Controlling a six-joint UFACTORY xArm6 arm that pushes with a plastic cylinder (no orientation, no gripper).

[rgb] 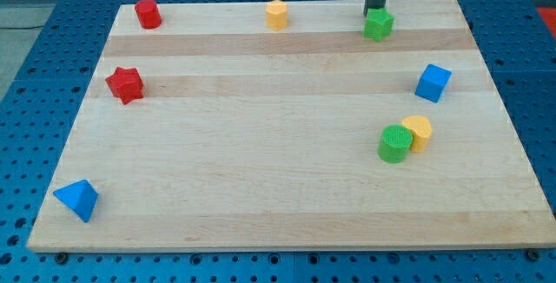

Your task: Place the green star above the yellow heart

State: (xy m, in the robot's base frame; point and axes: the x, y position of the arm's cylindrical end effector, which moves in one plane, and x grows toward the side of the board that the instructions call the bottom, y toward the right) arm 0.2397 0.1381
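Note:
The green star (378,25) lies near the top edge of the wooden board, right of centre. My tip (376,9) is right at the star's top side and seems to touch it. The dark rod rises from there out of the view's top. The yellow heart (419,132) lies lower at the right, well below the star and a little to its right. It touches a green cylinder (394,143) at its lower left.
A blue cube (433,82) sits between the star and the heart, toward the right edge. A yellow hexagon (276,14) is at top centre, a red cylinder (148,13) at top left, a red star (124,84) at left, and a blue pyramid (77,200) at bottom left.

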